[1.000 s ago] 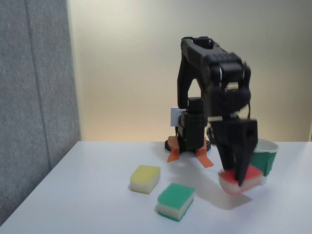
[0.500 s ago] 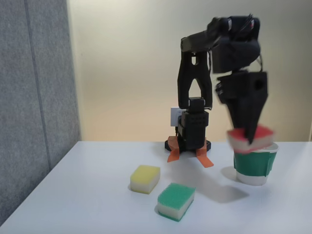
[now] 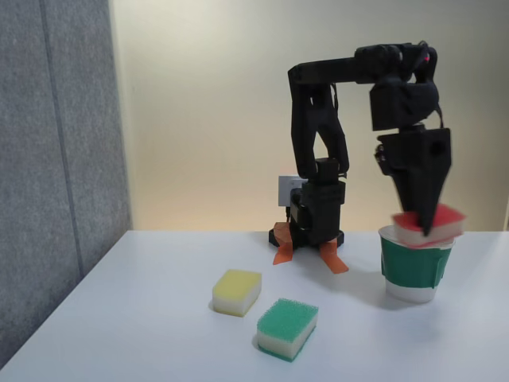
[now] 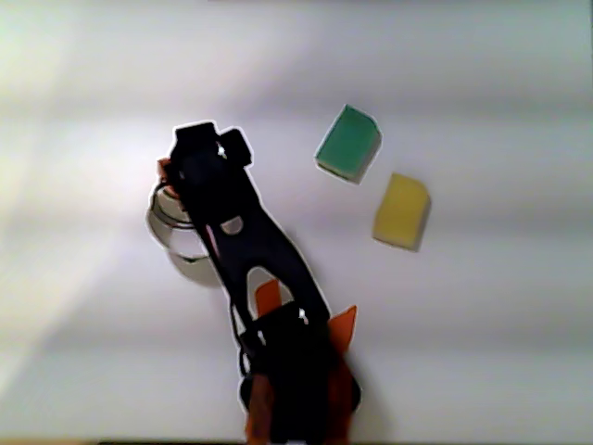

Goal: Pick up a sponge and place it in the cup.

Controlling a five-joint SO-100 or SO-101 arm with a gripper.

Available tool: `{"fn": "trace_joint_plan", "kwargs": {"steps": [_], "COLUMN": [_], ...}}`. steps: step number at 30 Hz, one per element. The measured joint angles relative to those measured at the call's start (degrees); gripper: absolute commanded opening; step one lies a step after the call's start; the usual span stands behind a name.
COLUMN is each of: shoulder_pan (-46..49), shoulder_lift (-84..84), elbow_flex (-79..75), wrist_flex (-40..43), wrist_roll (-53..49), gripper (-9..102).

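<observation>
The jaws (image 3: pixel 425 231) grip the sponge (image 3: pixel 429 225) atop the cup (image 3: pixel 413 267).

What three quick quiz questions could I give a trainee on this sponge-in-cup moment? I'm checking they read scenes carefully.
1. True or false: the gripper holds the red-topped sponge at the rim of the cup.
2. Which sponge lies nearer the camera in the fixed view: A) the green-topped sponge or B) the yellow sponge?
3. Fill in: the band around the cup is dark ____.

Key: 1 true; 2 A; 3 green.
</observation>
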Motion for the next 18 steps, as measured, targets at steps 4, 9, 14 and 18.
{"fn": "trace_joint_plan", "kwargs": {"steps": [4, 9, 14, 18], "shoulder_pan": [0.00, -2.37, -3.43, -4.83], "shoulder_lift": [2.11, 4.04, 6.15, 8.09], "elbow_flex": [2.11, 2.11, 2.29, 3.78], "wrist_flex": [-0.62, 1.58, 4.22, 4.22], "wrist_roll": [0.70, 2.64, 4.92, 7.21], "gripper": [0, 0, 0, 0]}}
